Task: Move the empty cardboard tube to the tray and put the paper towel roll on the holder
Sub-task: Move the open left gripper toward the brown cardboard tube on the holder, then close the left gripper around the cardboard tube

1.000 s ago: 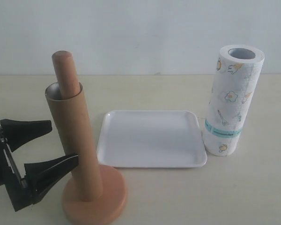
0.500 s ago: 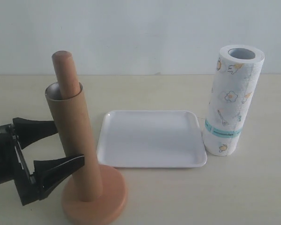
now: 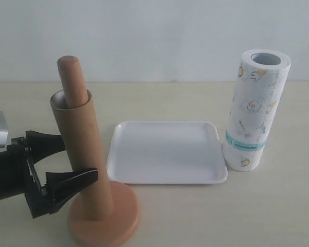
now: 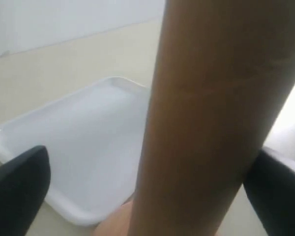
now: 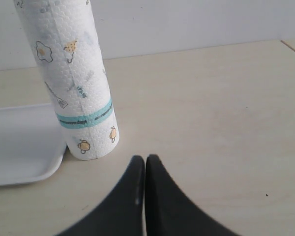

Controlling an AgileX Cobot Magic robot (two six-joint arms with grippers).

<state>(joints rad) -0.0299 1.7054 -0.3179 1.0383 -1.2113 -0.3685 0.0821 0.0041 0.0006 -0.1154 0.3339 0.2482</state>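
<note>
Left gripper (image 3: 80, 157): spread wide, astride empty cardboard tube (image 3: 77, 128), sleeved upright over holder (image 3: 105, 224). Right gripper (image 5: 145, 167): tips pressed together; paper towel roll (image 5: 71, 93) upright just ahead, beside tray (image 5: 19, 142).

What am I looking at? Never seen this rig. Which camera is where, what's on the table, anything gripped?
It's a two-armed robot with a pincer gripper on each arm. One picture comes from a camera off the arms, looking at the table. The other two come from cameras on the wrists, looking out past the black fingers. On the table are a wooden holder with an empty cardboard tube slipped over its post, a white tray, and a paper towel roll standing upright beside the tray. The left gripper is open, with a finger on either side of the tube, not clamped on it. The right gripper is shut and holds nothing.
</note>
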